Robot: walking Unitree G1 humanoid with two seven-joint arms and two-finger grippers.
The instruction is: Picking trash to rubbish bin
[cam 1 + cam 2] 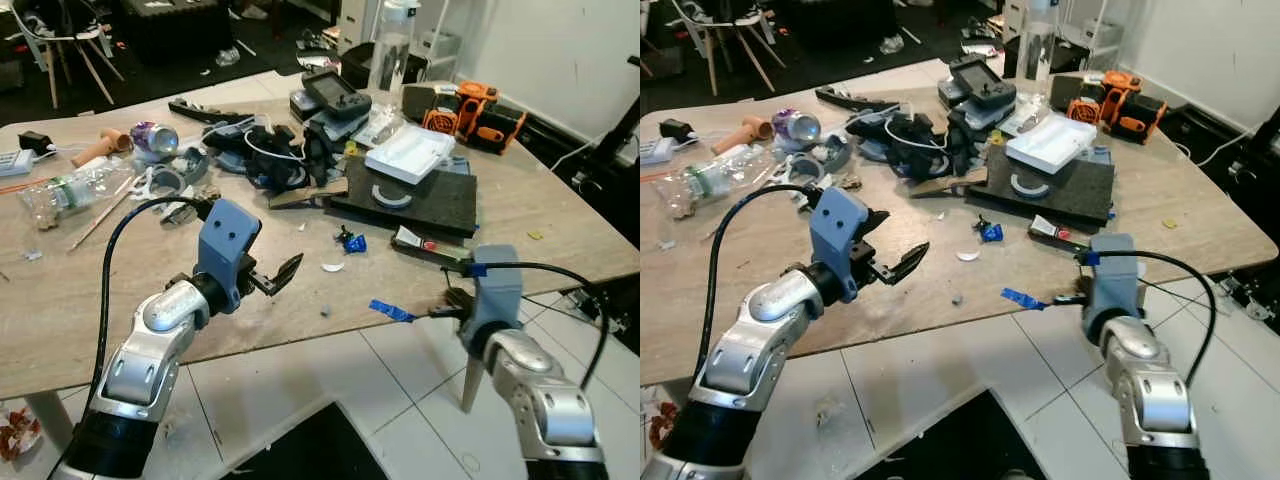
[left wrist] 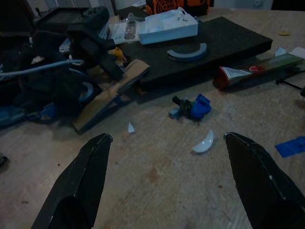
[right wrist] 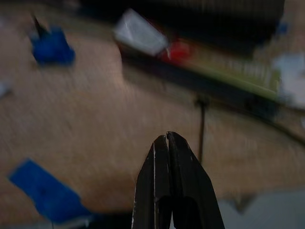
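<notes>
Blue tape scrap point(image 1: 392, 311) is the landmark here, lying flat right at the near edge of the wooden table point(image 1: 560, 215), long axis running roughly along that edge. The right gripper point(image 1: 1065, 298) sits just beside it on the robot's right, jaws pressed together, tips about level with the tabletop, so that arm is clearly the nearer one. The left gripper point(image 1: 283, 272) hovers over the table well to the left of the tape, jaws spread wide and holding nothing, aimed past it toward the white curved shard point(image 2: 204, 142) and the small blue clip thing point(image 2: 193, 107) further in from the tape. My guess is the left goes for the shard, since it lies dead ahead between the jaws, while the right would need to open and slide sideways to reach the tape. No bin that I can spot
</notes>
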